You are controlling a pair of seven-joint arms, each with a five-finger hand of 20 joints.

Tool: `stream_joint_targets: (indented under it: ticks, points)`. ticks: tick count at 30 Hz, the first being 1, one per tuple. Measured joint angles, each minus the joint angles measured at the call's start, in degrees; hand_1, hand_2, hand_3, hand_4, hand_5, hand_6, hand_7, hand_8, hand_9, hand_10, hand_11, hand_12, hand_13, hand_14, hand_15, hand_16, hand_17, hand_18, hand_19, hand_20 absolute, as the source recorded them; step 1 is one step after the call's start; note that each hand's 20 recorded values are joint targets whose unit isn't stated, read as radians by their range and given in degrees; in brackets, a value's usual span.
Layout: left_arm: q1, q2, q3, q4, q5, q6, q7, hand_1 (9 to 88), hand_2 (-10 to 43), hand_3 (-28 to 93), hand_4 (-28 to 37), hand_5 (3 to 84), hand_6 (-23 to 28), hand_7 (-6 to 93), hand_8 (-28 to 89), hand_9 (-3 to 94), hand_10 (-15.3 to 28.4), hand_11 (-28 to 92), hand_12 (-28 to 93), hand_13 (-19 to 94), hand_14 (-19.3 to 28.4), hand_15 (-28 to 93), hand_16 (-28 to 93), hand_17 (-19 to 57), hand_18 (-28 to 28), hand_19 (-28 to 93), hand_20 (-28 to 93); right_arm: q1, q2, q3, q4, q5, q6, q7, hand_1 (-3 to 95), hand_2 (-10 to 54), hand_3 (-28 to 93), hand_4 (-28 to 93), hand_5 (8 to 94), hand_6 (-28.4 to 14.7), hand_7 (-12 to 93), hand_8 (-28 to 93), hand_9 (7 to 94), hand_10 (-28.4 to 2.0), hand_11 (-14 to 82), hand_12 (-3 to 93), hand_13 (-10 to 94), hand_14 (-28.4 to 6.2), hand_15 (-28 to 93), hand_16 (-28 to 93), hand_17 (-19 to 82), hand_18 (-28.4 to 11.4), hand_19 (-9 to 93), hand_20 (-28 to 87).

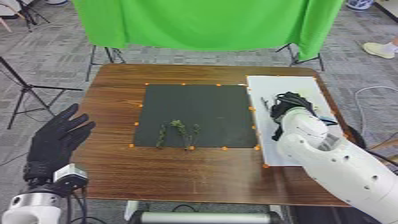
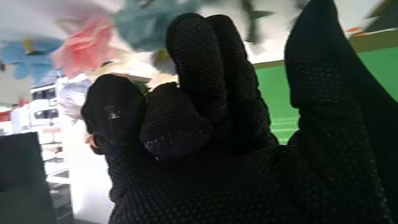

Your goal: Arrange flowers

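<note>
The dark mat (image 1: pixel 200 107) lies on the brown table (image 1: pixel 169 185), and near its near edge rest a few thin green sprigs (image 1: pixel 177 124), side by side. Orange markers (image 1: pixel 225 148) stand around the mat. To its right is a white sheet (image 1: pixel 282 156), and the right hand (image 1: pixel 291 102) is over that sheet, its wrist bent so that the glove hides much of what is beneath.

The right wrist view gives what the head view leaves out: a pink flower (image 2: pixel 87 45), a blue flower (image 2: pixel 34 62) and a blue-green flower (image 2: pixel 151 25), all soft-edged and partly cut off or behind the fingers. In that view the right hand is loosely open — thumb straight and apart from the fingers, some of them bent, others nearly straight. Whether it touches any flower, I cannot tell.

The left hand (image 1: pixel 58 140) is well to the left of the mat, beside the table's edge, fingers extended and thumb apart, gripping nothing. Beyond the mat and the table hangs a green cloth (image 1: pixel 213 25). A slim dark thing (image 1: pixel 265 104) between the mat and the right hand is too small to name.
</note>
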Motion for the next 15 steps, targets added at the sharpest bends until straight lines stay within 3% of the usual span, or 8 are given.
stream_joint_targets:
  ticks: [15]
  points:
    - [-0.9, -0.08, 0.56, 0.09, 0.0, -0.03, -0.09, 24.1, 5.4, 81, -21.6, 37.0, 9.5, 14.1, -10, 34.3, 19.5, 25, 9, 25, 26.2, 48, -9, -10.9, 23.3, 55, -1, 2.6, -0.9, -2.4, 2.0, -0.4, 0.3, 0.2, 32.2, -8.4, 83, -25, 64.5, -9.1, 20, -13, 68.9, -19.7, 55.2, 18.9, 75, -12.2, 89, 18, 49, -26.1, 93, 62]
